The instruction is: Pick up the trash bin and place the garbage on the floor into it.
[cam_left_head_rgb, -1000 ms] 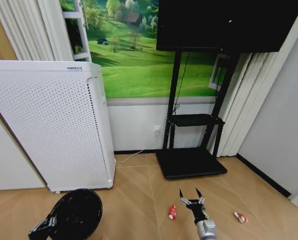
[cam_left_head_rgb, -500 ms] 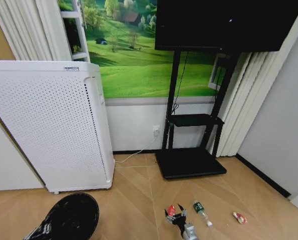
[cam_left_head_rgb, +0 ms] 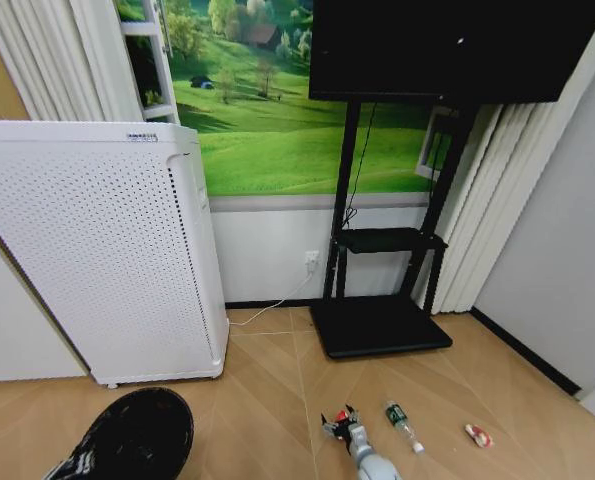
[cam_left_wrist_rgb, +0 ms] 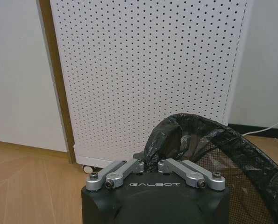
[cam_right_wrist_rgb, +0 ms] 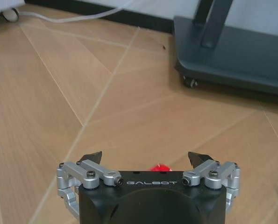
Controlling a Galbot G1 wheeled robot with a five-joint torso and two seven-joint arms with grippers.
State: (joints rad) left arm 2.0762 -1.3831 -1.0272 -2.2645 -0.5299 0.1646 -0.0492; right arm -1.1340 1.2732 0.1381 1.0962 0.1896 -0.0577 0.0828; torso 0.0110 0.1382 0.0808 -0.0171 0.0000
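Observation:
The black trash bin (cam_left_head_rgb: 142,435) hangs tilted at the lower left, its mouth facing me. My left gripper (cam_left_wrist_rgb: 150,164) is shut on its rim (cam_left_wrist_rgb: 176,128), pinching the black bag liner. My right gripper (cam_left_head_rgb: 338,426) is low over the floor, open, with the little red can (cam_left_head_rgb: 349,411) between its fingers. In the right wrist view the red can (cam_right_wrist_rgb: 159,168) peeks out just past the gripper (cam_right_wrist_rgb: 146,157), whose fingertips (cam_right_wrist_rgb: 96,155) stand wide apart. A clear bottle with a green label (cam_left_head_rgb: 402,423) lies to its right, and a red-and-white wrapper (cam_left_head_rgb: 477,435) lies farther right.
A tall white perforated appliance (cam_left_head_rgb: 97,250) stands behind the bin on the left. A black TV stand base (cam_left_head_rgb: 377,328) on castors sits on the floor beyond the litter. A white cable (cam_left_head_rgb: 277,305) runs along the skirting. Wood floor lies open between bin and can.
My right gripper moved left and down, from over the bottle to around the red can, uncovering the bottle. The bin sank slightly toward the lower left.

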